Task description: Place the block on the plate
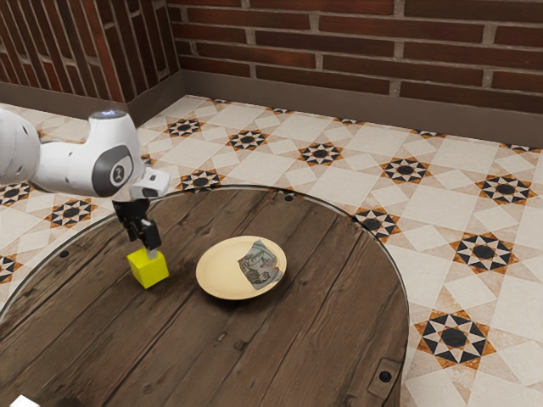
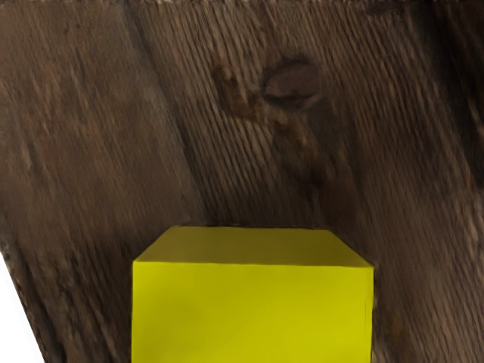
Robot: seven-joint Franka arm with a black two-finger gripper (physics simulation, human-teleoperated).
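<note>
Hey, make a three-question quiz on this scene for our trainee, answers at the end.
1. Choose: from the yellow block, the plate lies toward (a) the exterior view's left, (b) the exterior view's right.
2. True or false: the gripper is at the block, not over the plate.
3. Fill in: the round table has a top of wooden ____.

Key: 1 b; 2 true; 3 planks.

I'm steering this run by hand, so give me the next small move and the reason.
Probably close the pincer gently to secure the block before travelling: the pincer is right at the block's top, and the block is not yet on the plate.
</note>
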